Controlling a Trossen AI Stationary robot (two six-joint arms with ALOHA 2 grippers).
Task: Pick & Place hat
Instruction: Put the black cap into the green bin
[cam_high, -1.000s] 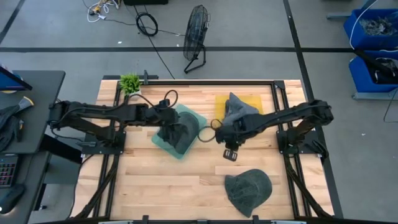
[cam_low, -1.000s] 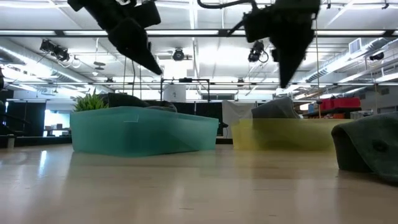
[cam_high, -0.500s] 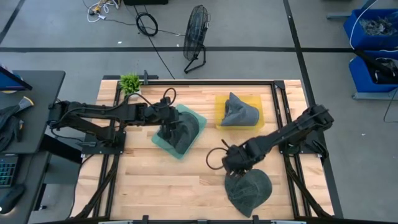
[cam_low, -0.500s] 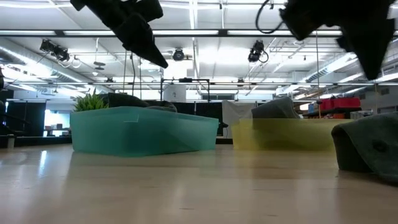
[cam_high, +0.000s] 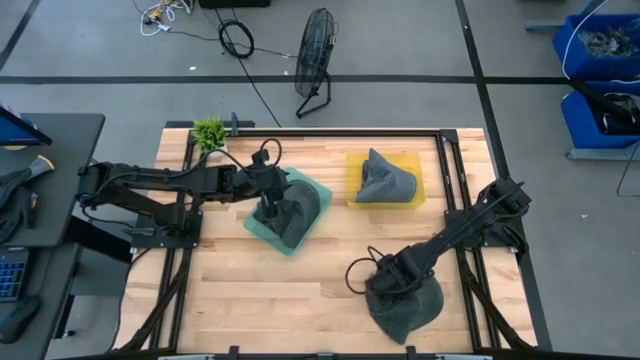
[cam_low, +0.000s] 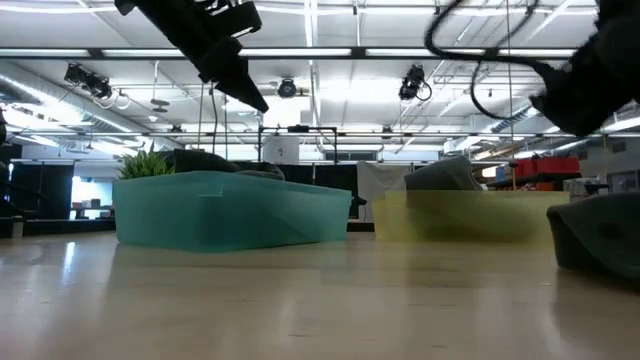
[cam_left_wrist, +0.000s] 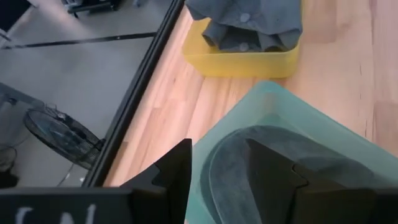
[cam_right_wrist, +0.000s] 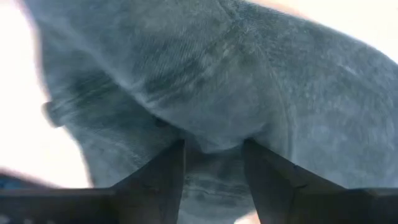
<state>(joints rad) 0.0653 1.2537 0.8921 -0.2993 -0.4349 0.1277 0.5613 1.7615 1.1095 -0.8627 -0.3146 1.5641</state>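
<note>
A dark grey hat (cam_high: 412, 306) lies crown up on the wood near the table's near edge, and shows in the low view as a dark grey hat (cam_low: 600, 235) at the right. My right gripper (cam_high: 388, 283) is open and down on it; in its wrist view the hat (cam_right_wrist: 217, 81) fills the picture ahead of my right gripper (cam_right_wrist: 211, 165). My left gripper (cam_high: 268, 210) is open and hangs above the teal bin (cam_high: 315, 188), which holds another dark hat (cam_high: 297, 210). The yellow bin (cam_high: 352, 165) holds a third grey hat (cam_high: 385, 180). My right gripper meets the hat's crown (cam_right_wrist: 211, 134) from above, slanting toward the table's near edge. Its open fingers (cam_right_wrist: 155, 180) stand on either side of a hump of cloth that bulges up between them. The hat lies on the table.
A small green plant (cam_high: 209, 132) stands at the table's far left corner. Black frame rails (cam_high: 440, 160) run along the table's far and side edges. Bare wood (cam_high: 270, 290) lies between the teal bin and the near edge. A fan (cam_high: 316, 50) stands on the floor beyond.
My right gripper has swung from beside the yellow bin toward the table's near edge and come down onto the hat on the wood. In the low view that hat now sits a little flatter and farther right. My left arm has barely moved.
</note>
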